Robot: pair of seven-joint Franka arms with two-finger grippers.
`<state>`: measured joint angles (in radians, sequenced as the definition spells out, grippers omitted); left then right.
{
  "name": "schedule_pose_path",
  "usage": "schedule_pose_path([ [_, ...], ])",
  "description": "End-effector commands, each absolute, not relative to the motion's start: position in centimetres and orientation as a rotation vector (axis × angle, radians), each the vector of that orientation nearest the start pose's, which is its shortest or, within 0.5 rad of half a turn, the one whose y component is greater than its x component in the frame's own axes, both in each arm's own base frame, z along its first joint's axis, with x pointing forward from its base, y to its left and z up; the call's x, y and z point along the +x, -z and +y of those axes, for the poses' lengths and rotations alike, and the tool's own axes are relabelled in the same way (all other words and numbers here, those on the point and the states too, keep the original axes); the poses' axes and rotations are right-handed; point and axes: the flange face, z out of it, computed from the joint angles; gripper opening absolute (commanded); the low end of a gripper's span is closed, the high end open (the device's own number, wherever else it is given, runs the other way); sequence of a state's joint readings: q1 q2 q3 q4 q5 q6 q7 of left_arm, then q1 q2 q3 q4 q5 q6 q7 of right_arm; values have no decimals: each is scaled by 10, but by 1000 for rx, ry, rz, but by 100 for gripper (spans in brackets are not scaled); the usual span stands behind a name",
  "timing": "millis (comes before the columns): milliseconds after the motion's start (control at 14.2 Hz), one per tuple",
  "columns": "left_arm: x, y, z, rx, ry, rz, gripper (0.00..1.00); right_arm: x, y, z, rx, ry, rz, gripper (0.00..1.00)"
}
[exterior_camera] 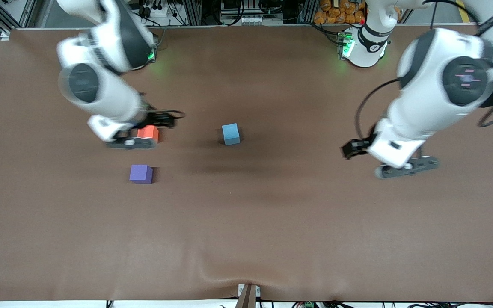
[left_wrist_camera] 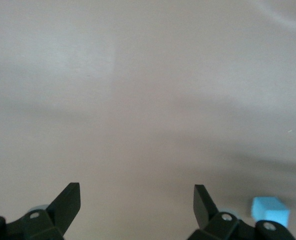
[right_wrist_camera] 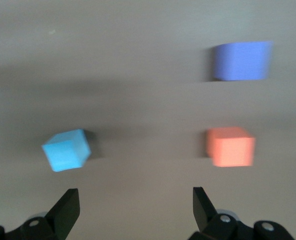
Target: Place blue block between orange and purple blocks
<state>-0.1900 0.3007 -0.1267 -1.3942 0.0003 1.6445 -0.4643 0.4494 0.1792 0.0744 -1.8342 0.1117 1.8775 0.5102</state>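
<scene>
The light blue block [exterior_camera: 231, 134] sits near the middle of the table. The orange block [exterior_camera: 149, 133] lies toward the right arm's end, and the purple block [exterior_camera: 141, 174] lies nearer the front camera than the orange one, with a gap between them. My right gripper [exterior_camera: 131, 143] is open and empty, hovering just beside the orange block and partly covering it. The right wrist view shows the blue block [right_wrist_camera: 66, 149], the orange block [right_wrist_camera: 230, 146] and the purple block [right_wrist_camera: 242, 60] ahead of the open right gripper [right_wrist_camera: 137, 202]. My left gripper [exterior_camera: 407, 167] is open and empty over bare table; in its own view [left_wrist_camera: 137, 200] the blue block [left_wrist_camera: 270, 210] shows at the edge.
The brown table mat [exterior_camera: 272, 222] spreads wide around the three blocks. Both arm bases, cables and equipment stand along the edge farthest from the front camera. A small bracket [exterior_camera: 248, 295] sits at the near edge.
</scene>
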Motion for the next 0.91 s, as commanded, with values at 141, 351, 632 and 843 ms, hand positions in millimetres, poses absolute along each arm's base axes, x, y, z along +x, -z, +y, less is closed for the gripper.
schedule_pose_path([
  [141, 581, -540, -122, -3112, -128, -47, 100, 466, -330, 412, -3054, -126, -47, 100],
  [351, 557, -545, -68, -3088, -149, 145, 100, 454, -286, 447, -3029, -37, -167, 100],
  [632, 545, -573, -27, -3066, -118, 263, 100, 439, -254, 451, -3070, -82, -270, 100],
  [843, 543, -603, -32, -3074, -86, 233, 100, 438, -240, 451, -3089, -87, -294, 100],
])
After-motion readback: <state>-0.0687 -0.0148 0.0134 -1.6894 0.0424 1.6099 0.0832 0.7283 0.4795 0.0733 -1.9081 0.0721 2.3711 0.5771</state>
